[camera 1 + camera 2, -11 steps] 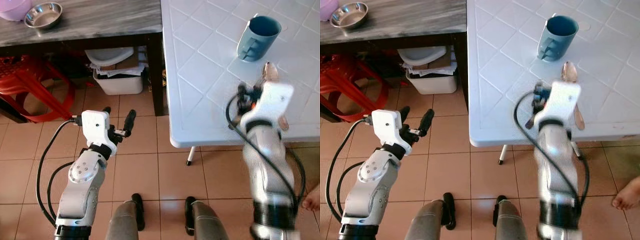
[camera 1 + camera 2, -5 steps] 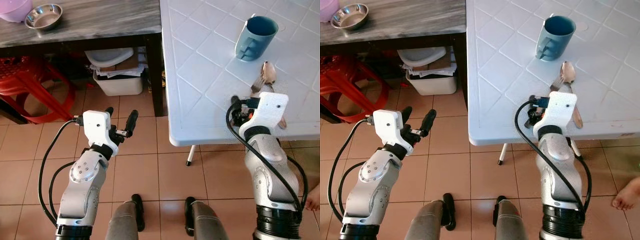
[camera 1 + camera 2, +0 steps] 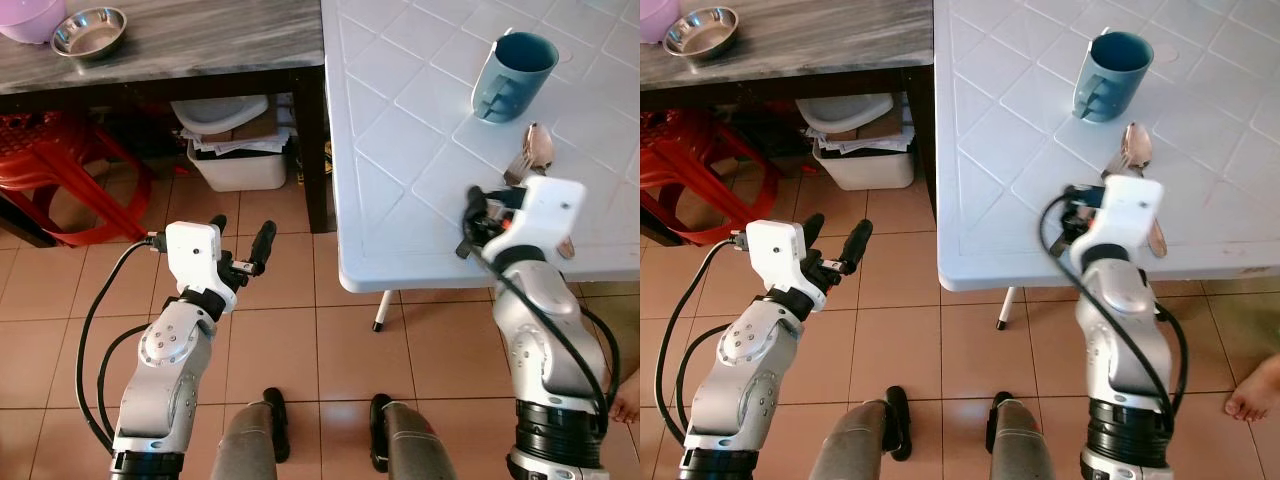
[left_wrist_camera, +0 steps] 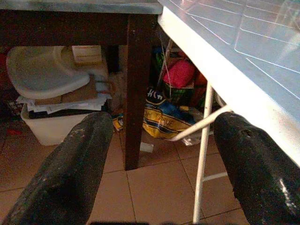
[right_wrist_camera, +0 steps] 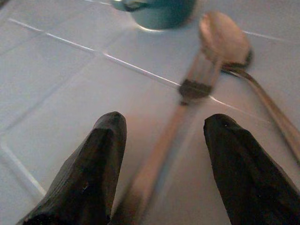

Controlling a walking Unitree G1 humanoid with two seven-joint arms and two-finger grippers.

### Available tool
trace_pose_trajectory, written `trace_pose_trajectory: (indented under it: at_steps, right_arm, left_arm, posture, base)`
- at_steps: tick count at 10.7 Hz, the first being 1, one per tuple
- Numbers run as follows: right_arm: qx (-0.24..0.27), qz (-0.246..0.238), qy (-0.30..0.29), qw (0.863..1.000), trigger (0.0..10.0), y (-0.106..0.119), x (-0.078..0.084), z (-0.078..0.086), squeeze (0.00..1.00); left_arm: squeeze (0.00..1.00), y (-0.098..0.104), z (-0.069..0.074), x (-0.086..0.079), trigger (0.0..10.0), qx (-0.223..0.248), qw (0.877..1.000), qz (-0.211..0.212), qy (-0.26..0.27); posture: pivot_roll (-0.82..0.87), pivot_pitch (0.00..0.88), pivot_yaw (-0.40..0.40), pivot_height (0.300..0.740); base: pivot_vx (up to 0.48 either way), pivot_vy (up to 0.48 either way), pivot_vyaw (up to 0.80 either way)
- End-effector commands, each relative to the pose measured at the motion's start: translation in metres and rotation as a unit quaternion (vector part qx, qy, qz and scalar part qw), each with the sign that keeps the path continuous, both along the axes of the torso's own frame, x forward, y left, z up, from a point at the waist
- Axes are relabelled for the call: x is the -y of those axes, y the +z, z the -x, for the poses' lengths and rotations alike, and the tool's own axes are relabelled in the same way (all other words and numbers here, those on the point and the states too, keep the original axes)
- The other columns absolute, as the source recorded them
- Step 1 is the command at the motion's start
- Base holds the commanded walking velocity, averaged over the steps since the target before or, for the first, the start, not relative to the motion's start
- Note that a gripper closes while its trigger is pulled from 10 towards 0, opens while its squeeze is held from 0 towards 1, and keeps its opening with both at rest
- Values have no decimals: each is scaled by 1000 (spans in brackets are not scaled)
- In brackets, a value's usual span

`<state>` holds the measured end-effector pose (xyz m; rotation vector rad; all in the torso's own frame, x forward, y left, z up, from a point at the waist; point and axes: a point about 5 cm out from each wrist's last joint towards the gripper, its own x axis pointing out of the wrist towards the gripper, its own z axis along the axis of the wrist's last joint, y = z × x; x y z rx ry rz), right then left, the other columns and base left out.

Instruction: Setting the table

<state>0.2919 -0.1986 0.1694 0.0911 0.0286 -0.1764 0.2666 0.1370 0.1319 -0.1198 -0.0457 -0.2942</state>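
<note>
A blue mug (image 3: 515, 75) stands on the white plastic table (image 3: 400, 150). Just in front of it lie a spoon (image 3: 538, 146) and a fork (image 5: 190, 89), side by side. My right gripper (image 5: 166, 123) hovers low over the table's front edge, open, with the fork's handle lying between its fingers (image 5: 101, 159) and untouched. From above, its white wrist housing (image 3: 545, 205) covers part of the cutlery. My left gripper (image 3: 240, 232) is open and empty, held over the floor to the left of the table.
A dark marbled table (image 3: 200, 45) at the back left carries a steel bowl (image 3: 88, 30) and a pink bowl (image 3: 28, 15). Under it are a white bin (image 3: 235, 155) and a red plastic chair (image 3: 60, 170). A person's foot (image 3: 628, 398) shows at the right edge.
My right arm was in blurred motion over the cutlery; it has shifted slightly, uncovering the fork beside the spoon. The left arm has not moved.
</note>
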Motion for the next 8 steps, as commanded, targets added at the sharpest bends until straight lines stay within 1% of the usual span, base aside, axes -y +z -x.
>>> trace_pose_trajectory:
  at_steps: [1, 3, 5, 8]
  right_arm:
    - [-16, -9, -11, 1000, 10000, -6, 3, 3, 0]
    - [-22, -9, -22, 999, 10000, -9, 7, 3, 0]
    - [-22, -11, -22, 999, 10000, -5, 12, -6, 0]
    - [-28, -14, -5, 999, 10000, -5, 9, -13, 0]
  left_arm:
    - [0, -2, 3, -2, 10000, -7, 1000, -5, -5]
    - [0, -2, 3, -3, 10000, -7, 1000, -6, -6]
    - [0, -2, 4, -2, 10000, -8, 1000, -7, -8]
    - [0, -2, 5, -3, 10000, -8, 1000, -8, -7]
  posture:
    - [-1, 267, 96, 740]
    - [1, 270, 99, 740]
    - [5, 274, 105, 740]
    - [11, 276, 103, 740]
  base:
    - [0, 0, 0]
    - [0, 0, 0]
    - [0, 0, 0]
    - [0, 0, 0]
